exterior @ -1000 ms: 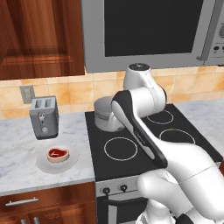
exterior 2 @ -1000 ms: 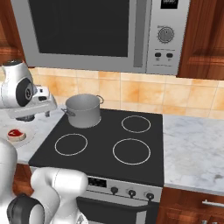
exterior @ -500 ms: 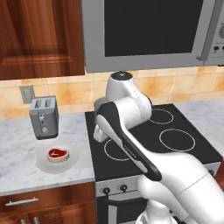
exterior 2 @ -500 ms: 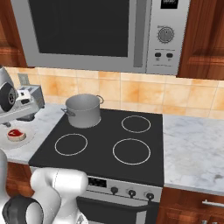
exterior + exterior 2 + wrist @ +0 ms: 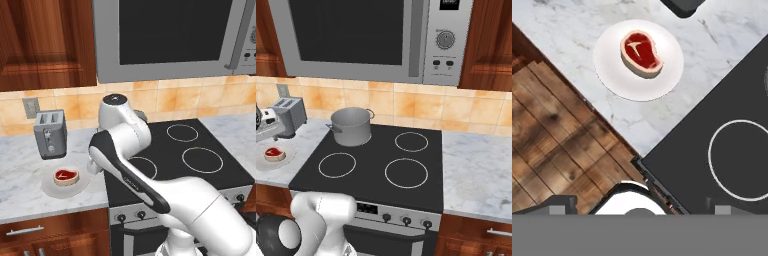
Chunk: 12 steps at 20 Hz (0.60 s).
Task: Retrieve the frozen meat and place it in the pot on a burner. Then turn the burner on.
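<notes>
Left base view: the small round raw steak, red with a pale tan rim, lies on a round white plate on the grey marble worktop, just in front of the boxy grey two-slot toaster. The white arm bends over the left edge of the black glass cooktop; its hand sits just right of the plate.

Right base view: the plain grey metal pot with a short side handle stands on the rear left burner. The steak is on its plate at the far left, well apart from the pot, with the toaster behind it.

Hand view: the steak sits near the middle of the plate, straight above the view's centre. The end effector's finger tips stand wide apart at the bottom edge, holding nothing.

Step, as judged: approach; the meat is not yet picked up.

Risk: the end effector is not centred over the steak, so a straight descent could land on the plate rim or worktop edge. The flat steak offers little to pinch; the fingers could push it or shift the plate.

Risk: carrying it to the pot, a weak grip could drop it on the cooktop.
</notes>
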Tool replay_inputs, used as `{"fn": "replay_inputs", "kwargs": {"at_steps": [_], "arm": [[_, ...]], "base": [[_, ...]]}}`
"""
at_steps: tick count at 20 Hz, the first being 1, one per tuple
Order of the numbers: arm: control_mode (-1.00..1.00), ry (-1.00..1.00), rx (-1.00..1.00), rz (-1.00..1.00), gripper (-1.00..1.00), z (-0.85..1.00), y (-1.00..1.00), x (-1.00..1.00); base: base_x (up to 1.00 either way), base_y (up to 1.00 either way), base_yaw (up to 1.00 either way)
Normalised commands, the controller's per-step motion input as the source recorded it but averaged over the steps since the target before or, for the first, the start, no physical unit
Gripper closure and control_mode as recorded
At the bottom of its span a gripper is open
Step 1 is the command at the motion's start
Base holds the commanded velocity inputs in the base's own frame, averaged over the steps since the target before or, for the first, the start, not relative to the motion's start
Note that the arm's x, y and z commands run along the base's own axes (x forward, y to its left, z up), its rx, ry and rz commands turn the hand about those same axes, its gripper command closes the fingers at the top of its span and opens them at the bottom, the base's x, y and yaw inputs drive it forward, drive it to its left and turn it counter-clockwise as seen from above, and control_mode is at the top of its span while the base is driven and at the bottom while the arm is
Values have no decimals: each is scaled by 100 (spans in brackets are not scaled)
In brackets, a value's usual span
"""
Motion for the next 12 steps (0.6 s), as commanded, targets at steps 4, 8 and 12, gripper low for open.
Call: {"fn": "replay_inputs", "kwargs": {"at_steps": [4, 8, 12], "arm": [[-100, 0, -1, 7, -100, -33, 51, 0], [-100, 3, -1, 7, -100, -25, 21, 1], [-100, 11, -1, 3, -100, -31, 21, 13]], "base": [[0, 0, 0], [0, 0, 0], [0, 0, 0]]}}
